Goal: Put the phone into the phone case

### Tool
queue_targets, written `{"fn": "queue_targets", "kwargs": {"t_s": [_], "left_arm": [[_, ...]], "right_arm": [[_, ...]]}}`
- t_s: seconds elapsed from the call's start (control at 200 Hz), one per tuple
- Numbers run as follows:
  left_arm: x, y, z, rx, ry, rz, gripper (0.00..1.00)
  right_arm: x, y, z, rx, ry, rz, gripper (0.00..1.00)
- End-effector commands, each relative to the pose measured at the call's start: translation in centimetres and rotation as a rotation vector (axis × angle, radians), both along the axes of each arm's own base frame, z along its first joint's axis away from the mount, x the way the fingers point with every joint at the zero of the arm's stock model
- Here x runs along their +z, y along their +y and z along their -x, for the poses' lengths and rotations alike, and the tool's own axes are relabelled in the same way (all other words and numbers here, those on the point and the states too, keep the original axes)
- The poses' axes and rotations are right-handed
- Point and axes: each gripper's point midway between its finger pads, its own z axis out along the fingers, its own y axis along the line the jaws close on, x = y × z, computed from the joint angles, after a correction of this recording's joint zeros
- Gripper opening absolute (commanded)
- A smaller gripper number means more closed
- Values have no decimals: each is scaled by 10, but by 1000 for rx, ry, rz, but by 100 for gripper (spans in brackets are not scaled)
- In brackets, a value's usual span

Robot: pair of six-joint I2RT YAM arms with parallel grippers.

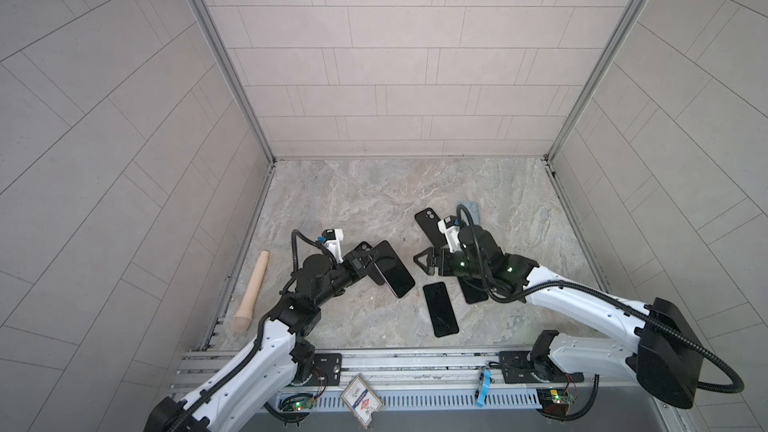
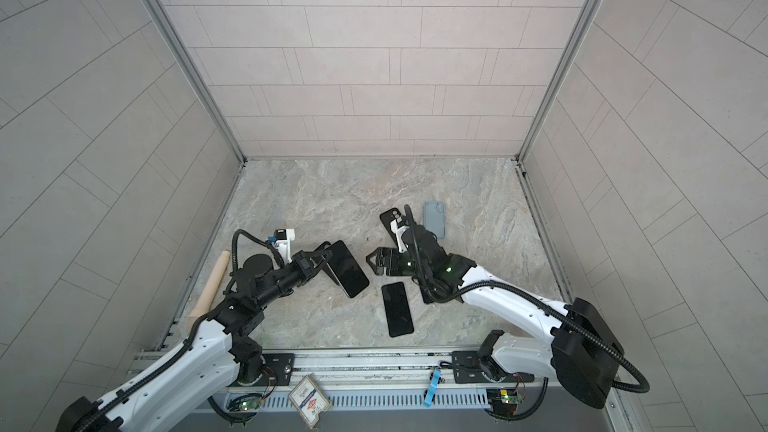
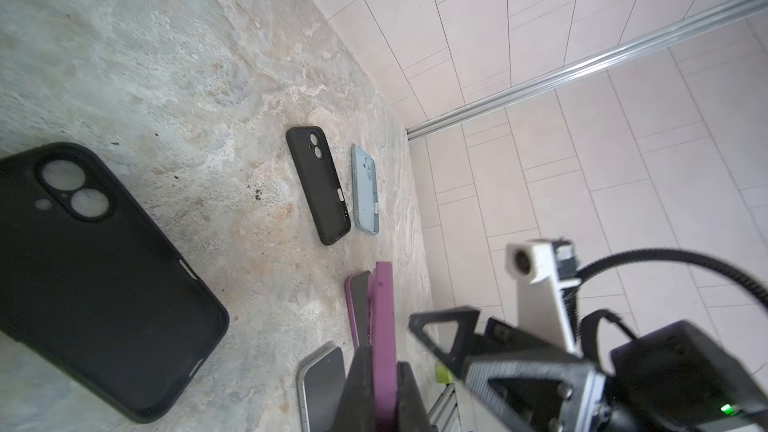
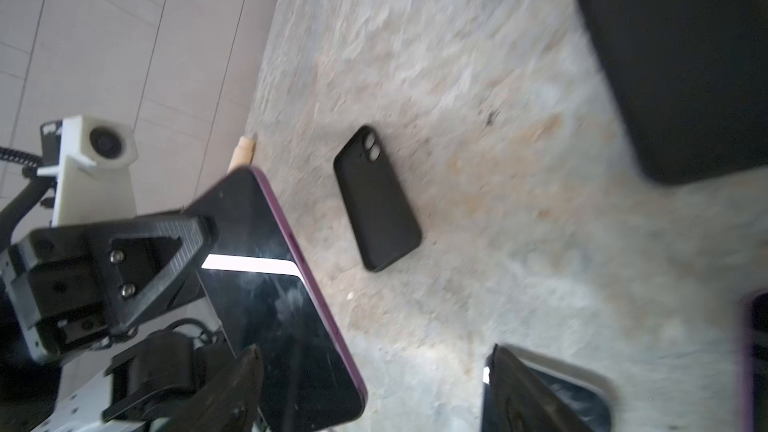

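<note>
Top views: left claw (image 1: 370,261) is clamping the purple-edged phone (image 1: 395,272) by its edge, jaws tight on it, and the phone is hanging tilted above the tabletop (image 1: 353,201). The black phone case (image 1: 365,246) is lying just behind the phone, partly covered by it. Right claw (image 1: 422,263) is hovering near, spread wide, carrying nothing. A second black case (image 2: 390,220) and a blue case (image 2: 434,220) are lying side by side farther back. A spare phone (image 2: 397,309) is lying flat up front.

Left wrist: fingers (image 3: 359,388) are pinching the phone's purple edge. The phone case (image 3: 95,280) is lying flat close by, camera cutouts showing.

Right wrist: the right claw's own fingers are standing well apart, with tabletop showing between them. The left claw is holding the phone with its screen facing this camera, and the case is lying flat beyond it.
</note>
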Motion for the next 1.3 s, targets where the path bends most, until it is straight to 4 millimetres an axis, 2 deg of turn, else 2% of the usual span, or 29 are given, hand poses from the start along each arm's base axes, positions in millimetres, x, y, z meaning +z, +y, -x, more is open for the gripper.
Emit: {"fn": "queue_targets", "kwargs": {"t_s": [0.0, 0.15, 0.165, 0.185, 0.2, 0.235, 0.26, 0.41, 0.57, 0.761, 0.921, 1.101, 1.296], "left_arm": [[45, 8, -5, 86, -49, 182, 0], [57, 34, -2, 209, -69, 184, 0], [56, 35, -1, 213, -67, 180, 0], [56, 37, 0, 221, -68, 178, 0], [68, 38, 0, 224, -87, 192, 0], [74, 40, 1, 229, -96, 204, 0], [76, 41, 2, 232, -98, 213, 0], [82, 38, 0, 229, -94, 260, 0], [96, 37, -4, 229, -111, 326, 0], [101, 36, -8, 237, -96, 402, 0], [109, 39, -8, 251, -97, 434, 0], [114, 42, -6, 264, -91, 436, 0], [107, 39, -5, 247, -57, 437, 0]], "right_arm": [[62, 28, 22, 60, 25, -302, 88], [101, 34, 31, 42, 16, -469, 90], [91, 32, 33, 32, 40, -461, 90], [91, 32, 33, 25, 48, -475, 91], [92, 32, 33, 24, 53, -487, 91], [93, 33, 33, 19, 68, -505, 94], [93, 34, 34, 18, 78, -511, 99], [93, 37, 33, 6, 91, -523, 99], [102, 37, 27, -24, 87, -585, 87], [104, 43, 22, -42, 131, -667, 72], [99, 44, 23, -50, 138, -665, 68], [105, 45, 21, -49, 122, -679, 63], [109, 51, 17, -42, 107, -703, 51]]}}
